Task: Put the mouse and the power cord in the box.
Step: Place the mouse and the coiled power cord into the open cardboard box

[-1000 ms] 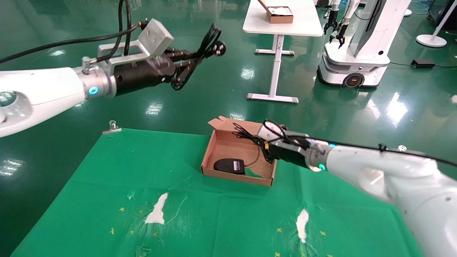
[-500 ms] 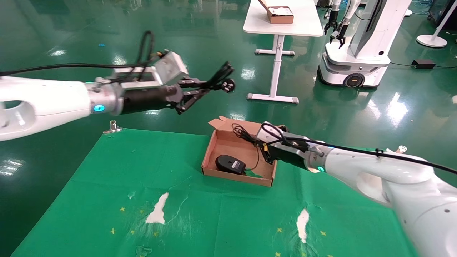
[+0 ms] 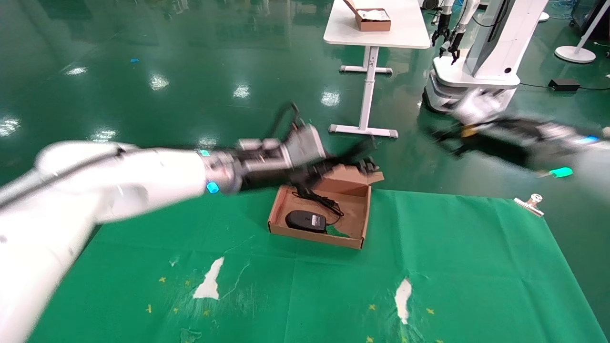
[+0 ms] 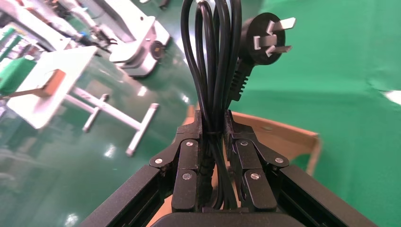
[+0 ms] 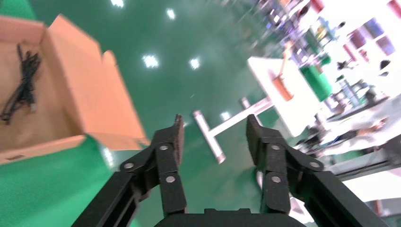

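Observation:
The brown box (image 3: 314, 236) lies on the green cloth, its flaps on the far side. Inside it sits the black mouse (image 3: 305, 221), with its thin cable (image 3: 320, 200) bunched behind it. My left gripper (image 3: 344, 166) hovers over the box's far edge, shut on the power cord (image 3: 358, 153). In the left wrist view the coiled power cord (image 4: 212, 56) stands clamped in the gripper (image 4: 213, 120), its round plug (image 4: 264, 40) at the top, the box (image 4: 283, 137) below. My right gripper (image 3: 445, 139) is open over the floor, right of the box, and its wrist view shows the gripper (image 5: 213, 127) empty.
The green cloth (image 3: 429, 267) has torn white patches near the front. A metal clip (image 3: 531, 204) sits at its far right corner. Beyond are a white table (image 3: 381, 33) holding a smaller cardboard box (image 3: 372, 20), and another white robot (image 3: 476, 71).
My left arm has swung down and right, carrying the power cord from high on the left to the box's far edge. My right gripper has pulled away from the box, up and to the right.

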Robot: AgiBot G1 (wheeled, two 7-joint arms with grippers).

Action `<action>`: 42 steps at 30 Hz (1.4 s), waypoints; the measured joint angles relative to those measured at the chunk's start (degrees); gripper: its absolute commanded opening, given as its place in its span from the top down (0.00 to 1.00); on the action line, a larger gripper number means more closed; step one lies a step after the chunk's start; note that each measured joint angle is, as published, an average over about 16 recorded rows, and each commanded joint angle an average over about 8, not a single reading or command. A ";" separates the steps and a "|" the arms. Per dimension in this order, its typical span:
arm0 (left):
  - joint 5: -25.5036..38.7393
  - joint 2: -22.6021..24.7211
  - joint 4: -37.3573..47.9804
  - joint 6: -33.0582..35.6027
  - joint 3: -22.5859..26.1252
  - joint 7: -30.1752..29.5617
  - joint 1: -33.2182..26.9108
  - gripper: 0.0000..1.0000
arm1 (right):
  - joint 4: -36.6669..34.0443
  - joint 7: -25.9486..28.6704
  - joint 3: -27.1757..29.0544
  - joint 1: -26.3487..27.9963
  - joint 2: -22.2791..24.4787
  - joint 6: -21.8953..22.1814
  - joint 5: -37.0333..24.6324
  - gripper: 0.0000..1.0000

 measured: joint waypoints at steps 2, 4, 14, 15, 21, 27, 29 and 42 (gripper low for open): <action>-0.58 0.00 -2.27 -1.64 2.00 -1.86 1.65 0.92 | 0.50 -0.55 0.27 1.44 2.91 -3.92 0.43 0.00; -1.13 -0.04 -3.96 -3.29 3.86 -3.47 3.03 0.67 | 0.93 -0.91 0.46 2.70 5.44 -7.61 0.73 0.00; -2.44 -0.06 -6.75 -8.61 8.26 -7.23 5.77 0.00 | 1.81 -1.41 0.43 5.73 11.12 -17.21 0.86 0.00; -2.45 -0.06 -6.75 -8.64 8.28 -7.26 5.78 0.00 | 1.81 -1.41 0.42 5.75 11.14 -17.23 0.85 0.00; -2.74 -0.47 -6.87 -7.88 7.56 -7.35 5.82 0.00 | 2.01 -1.18 0.44 5.28 10.63 -16.24 0.91 0.00; -4.17 -2.38 -8.78 -5.52 5.82 -8.39 6.93 0.00 | 4.31 0.81 0.79 3.38 10.65 -15.87 1.95 0.00; -4.95 -3.39 -9.88 -4.45 5.07 -9.00 7.62 0.00 | 5.63 1.93 0.98 2.44 10.88 -16.06 2.53 0.00; -12.17 -12.60 -20.25 4.71 -1.20 -14.78 14.23 0.00 | 18.84 13.08 2.80 -6.47 13.93 -19.57 8.23 0.00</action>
